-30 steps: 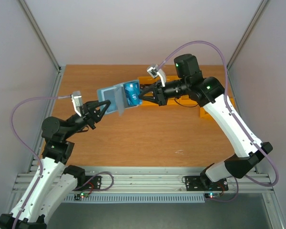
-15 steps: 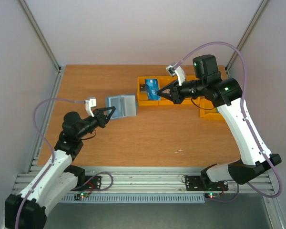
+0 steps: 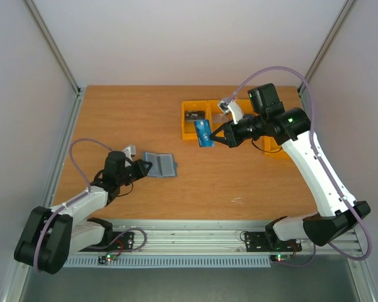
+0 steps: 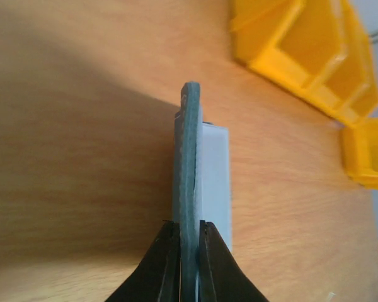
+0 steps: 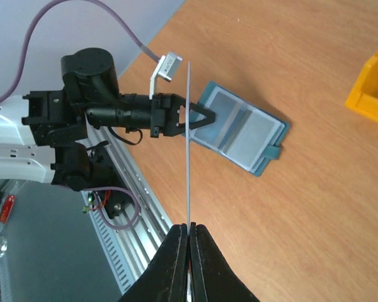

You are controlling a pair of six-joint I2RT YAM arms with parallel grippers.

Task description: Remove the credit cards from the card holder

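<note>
The teal-blue card holder (image 3: 161, 165) lies open and low over the table at the left; it also shows in the right wrist view (image 5: 242, 133) with two pale panels. My left gripper (image 3: 144, 167) is shut on its left edge; in the left wrist view the holder (image 4: 190, 170) stands edge-on between my fingers (image 4: 189, 242). My right gripper (image 3: 215, 138) is shut on the blue card with white print (image 3: 204, 131), held just in front of the yellow bins. In the right wrist view that card (image 5: 189, 145) is a thin edge-on line above my gripper (image 5: 189, 228). The pale grey card lies in the yellow bin next to the one with the dark object.
A row of yellow bins (image 3: 195, 119) stands at the back middle, one holding a dark object (image 3: 193, 116). Another yellow bin (image 3: 274, 146) sits behind my right arm. The bins also show in the left wrist view (image 4: 302, 56). The aluminium rail (image 3: 189, 242) runs along the near edge.
My left gripper has drawn back toward the near left and lowered the holder to the table. My right gripper pulled the blue card out and carried it right, now slightly nearer than the bins.
</note>
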